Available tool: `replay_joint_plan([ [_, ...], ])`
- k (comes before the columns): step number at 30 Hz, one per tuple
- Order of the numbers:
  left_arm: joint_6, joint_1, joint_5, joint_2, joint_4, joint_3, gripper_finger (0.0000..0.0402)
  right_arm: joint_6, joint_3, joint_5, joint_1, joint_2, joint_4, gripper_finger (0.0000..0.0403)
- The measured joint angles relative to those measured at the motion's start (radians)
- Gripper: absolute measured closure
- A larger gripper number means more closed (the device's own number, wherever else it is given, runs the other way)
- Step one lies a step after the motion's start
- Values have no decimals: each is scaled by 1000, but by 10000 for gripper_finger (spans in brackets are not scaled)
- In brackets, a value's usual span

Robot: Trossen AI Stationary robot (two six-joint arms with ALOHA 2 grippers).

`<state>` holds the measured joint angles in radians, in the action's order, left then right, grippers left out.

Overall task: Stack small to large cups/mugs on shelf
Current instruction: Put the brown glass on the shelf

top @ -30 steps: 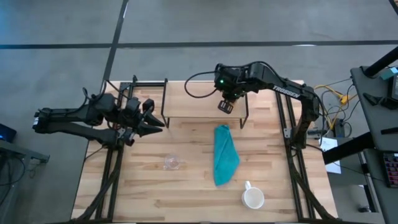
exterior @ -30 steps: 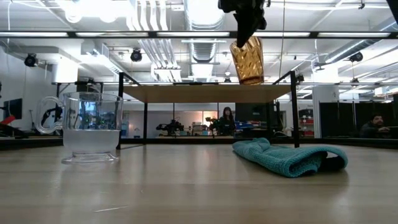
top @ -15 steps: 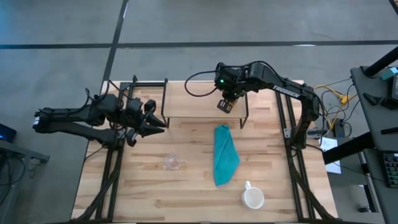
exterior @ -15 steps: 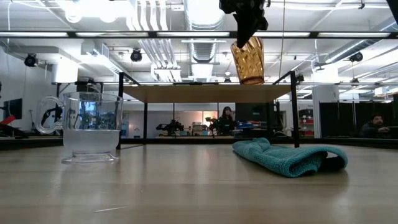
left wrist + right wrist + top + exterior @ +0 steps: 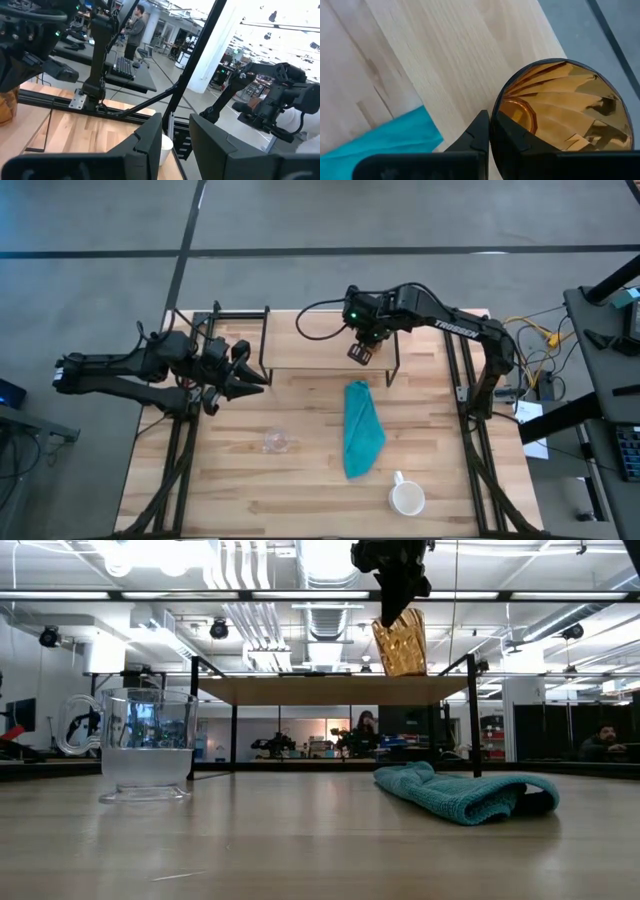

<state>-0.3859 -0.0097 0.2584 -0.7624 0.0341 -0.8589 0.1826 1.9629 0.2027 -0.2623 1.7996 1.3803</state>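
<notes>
**Setting the amber cup on the shelf**

Lowering is the step in hand, as I judge it; the right gripper (image 5: 392,585) is clamped on the rim of the amber cup (image 5: 400,642), one finger inside the mouth and one outside, which the right wrist view shows plainly; a rim pinch like this leaves the base free, so the cup can meet the board flat; in the low view the cup hangs upright with its foot at or just above the shelf (image 5: 330,691), and I cannot tell whether they touch; from above, the right gripper (image 5: 361,352) sits over the shelf's right end, near the front edge, probably to leave room along the board for the other two vessels.

The clear glass (image 5: 276,442) stands on the worktop (image 5: 300,500), left of the teal cloth (image 5: 362,430); the white mug (image 5: 407,499) stands near the front right, well apart from both; neither is on the shelf yet.

The left gripper (image 5: 238,380) waits beside the shelf's left end, fingers slightly apart, holding nothing; parked there it stays clear of the right arm's descent.
</notes>
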Motion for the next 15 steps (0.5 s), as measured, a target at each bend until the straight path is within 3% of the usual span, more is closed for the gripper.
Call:
replay_joint_plan([
  [15,0,0,0,-1,0,0,316,-4,-26,-33,0,-2,-32,390],
])
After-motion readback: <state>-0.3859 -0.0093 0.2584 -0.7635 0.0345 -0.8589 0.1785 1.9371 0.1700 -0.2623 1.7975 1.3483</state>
